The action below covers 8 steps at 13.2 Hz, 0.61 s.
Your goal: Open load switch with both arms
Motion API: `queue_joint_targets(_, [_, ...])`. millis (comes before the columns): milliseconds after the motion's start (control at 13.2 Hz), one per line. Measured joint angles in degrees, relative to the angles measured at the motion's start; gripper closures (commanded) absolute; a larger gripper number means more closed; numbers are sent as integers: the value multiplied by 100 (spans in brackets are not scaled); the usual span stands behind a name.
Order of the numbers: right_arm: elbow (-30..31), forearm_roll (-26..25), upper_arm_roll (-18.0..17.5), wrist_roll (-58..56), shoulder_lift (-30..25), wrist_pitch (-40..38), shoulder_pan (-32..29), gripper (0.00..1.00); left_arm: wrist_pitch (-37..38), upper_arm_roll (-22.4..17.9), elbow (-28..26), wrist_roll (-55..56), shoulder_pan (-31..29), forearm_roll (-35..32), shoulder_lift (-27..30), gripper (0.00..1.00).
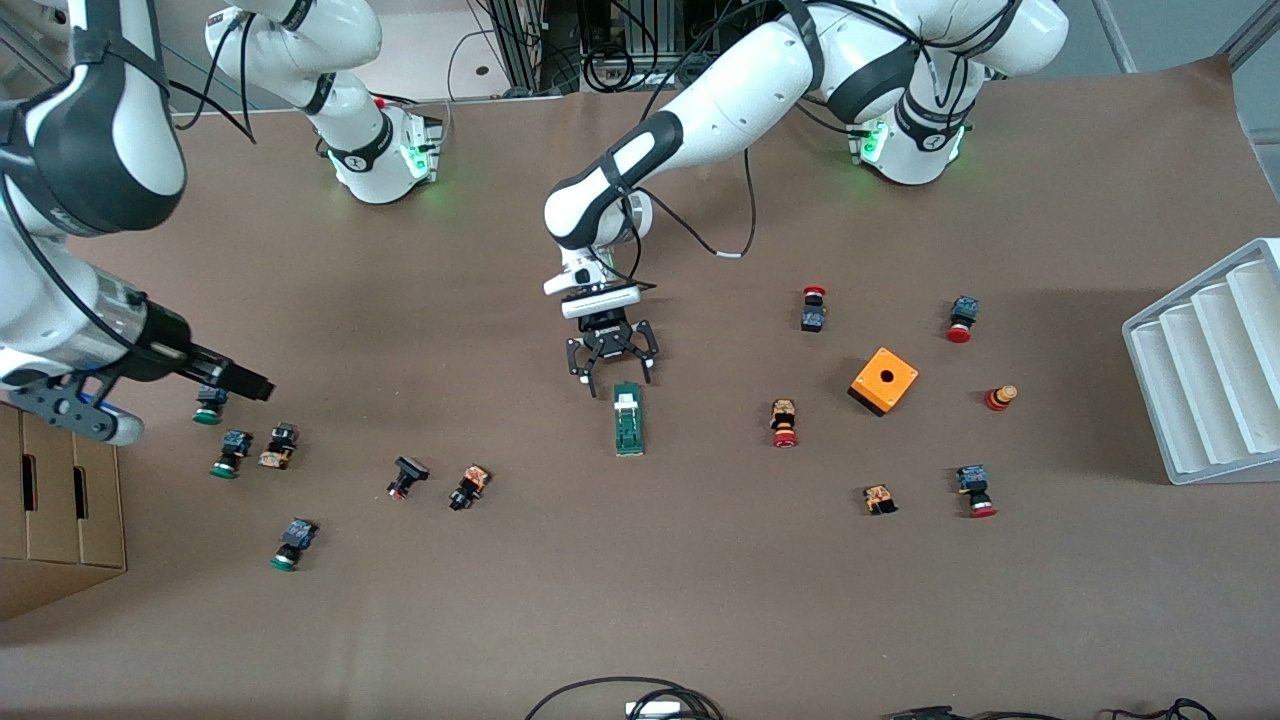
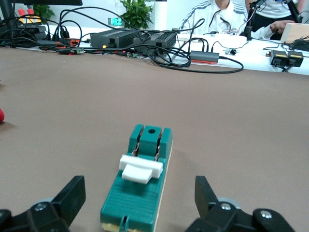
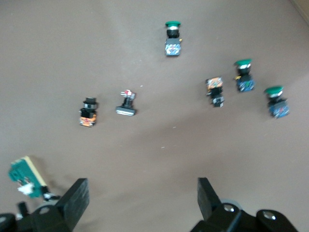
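Lying flat on the brown table (image 1: 700,600), the load switch (image 1: 628,419) has its white sliding block (image 2: 141,167) on top, easy to reach. The left gripper (image 1: 611,372) hangs low over the switch's end, fingers (image 2: 72,193) spread wide and holding nothing, likely so it can close around the bar. The right gripper (image 3: 140,203) is open and empty too, waiting well away from the switch, over the green push-buttons (image 1: 232,452).

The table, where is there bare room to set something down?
Bare: the wide strip of table nearest the front camera, and between the load switch and the red-and-yellow push-button. Crowded: the green buttons under the right tool.
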State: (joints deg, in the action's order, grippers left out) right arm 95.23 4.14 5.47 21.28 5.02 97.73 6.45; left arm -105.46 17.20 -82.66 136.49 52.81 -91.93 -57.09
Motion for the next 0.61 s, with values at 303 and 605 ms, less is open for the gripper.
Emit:
queue_joint_targets(303, [123,-243,0,-941,-214,10,-241,0,-270,10,111,-1200,-185,907,403,0])
queue_joint_targets(605, [265,-323,-6,-1374,-315,133,-267,0,-328,33,114,-2483,-393,1862,869,0])
